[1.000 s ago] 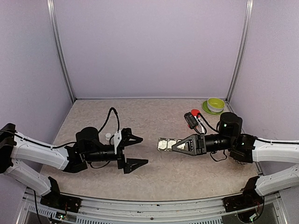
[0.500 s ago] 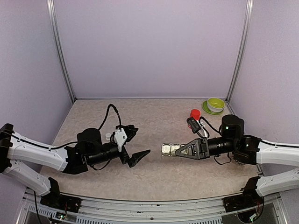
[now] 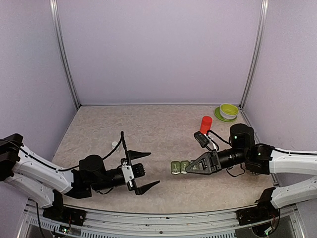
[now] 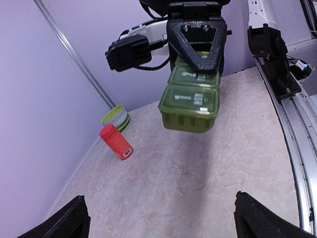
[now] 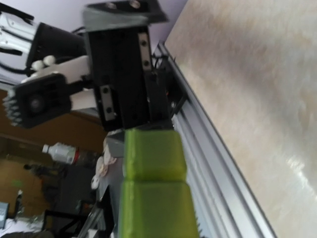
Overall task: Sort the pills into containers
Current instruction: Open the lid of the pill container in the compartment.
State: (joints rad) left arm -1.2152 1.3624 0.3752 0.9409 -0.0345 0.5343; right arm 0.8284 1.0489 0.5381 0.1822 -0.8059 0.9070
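Beige mottled tabletop, enclosed by pale lilac walls, carries a red-orange cylindrical bottle, which stands upright and serves as the reference point. Right gripper, nearer the arm bases than the bottle and to its left, has its jaws closed on one end of the strip of dark-green square lidded containers; the strip projects leftward from the fingers, and the left wrist view shows it held clear of the tabletop. Left gripper, well apart from the bottle and farther to its left than the strip, has its jaws spread wide with nothing between them.
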